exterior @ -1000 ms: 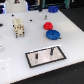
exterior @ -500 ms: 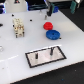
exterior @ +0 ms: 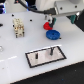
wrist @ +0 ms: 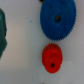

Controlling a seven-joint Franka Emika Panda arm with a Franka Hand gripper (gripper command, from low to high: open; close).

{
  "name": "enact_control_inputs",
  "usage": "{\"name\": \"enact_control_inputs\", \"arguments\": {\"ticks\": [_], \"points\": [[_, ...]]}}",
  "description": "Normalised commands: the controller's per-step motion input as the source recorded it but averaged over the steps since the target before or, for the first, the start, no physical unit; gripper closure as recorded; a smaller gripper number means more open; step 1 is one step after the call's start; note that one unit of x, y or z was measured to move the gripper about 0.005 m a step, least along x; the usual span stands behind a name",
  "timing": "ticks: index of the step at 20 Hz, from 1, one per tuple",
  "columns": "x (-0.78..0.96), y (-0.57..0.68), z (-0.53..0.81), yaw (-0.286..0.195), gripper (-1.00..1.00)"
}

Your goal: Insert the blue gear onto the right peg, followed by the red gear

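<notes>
The blue gear (exterior: pixel 52 34) lies flat on the white table, and fills one corner of the wrist view (wrist: pixel 57 19). The smaller red gear (exterior: pixel 46 25) sits just behind it, apart from it, and shows near the middle of the wrist view (wrist: pixel 51 56). My gripper (exterior: pixel 50 20) hangs over the two gears, closest to the red one, and looks open with nothing held. A dark shape at the wrist view's edge (wrist: pixel 2 32) may be one finger. The right peg (exterior: pixel 50 50) stands upright on the grey black-bordered plate (exterior: pixel 44 61), nearer the camera than the gears.
A second peg (exterior: pixel 36 58) stands on the same plate toward the exterior view's left. A white block with dark marks (exterior: pixel 19 27) stands at the back left. The white arm body (exterior: pixel 67 7) reaches in from the upper right.
The gripper has come down, closer to the red and blue gears. The gears and the plate have not moved.
</notes>
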Motion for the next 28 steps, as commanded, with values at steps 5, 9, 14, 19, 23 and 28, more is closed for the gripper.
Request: {"name": "enact_control_inputs", "arguments": {"ticks": [5, 9, 14, 19, 23, 28], "points": [[-0.21, -0.01, -0.49, 0.000, -1.00], [-0.26, -0.13, -0.44, 0.000, -1.00], [-0.30, -0.11, -0.37, 0.000, -1.00], [-0.36, -0.09, 0.00, 0.000, -1.00], [-0.67, -0.39, 0.00, 0.000, -1.00], [-0.54, -0.42, -0.04, 0.000, -1.00]]}}
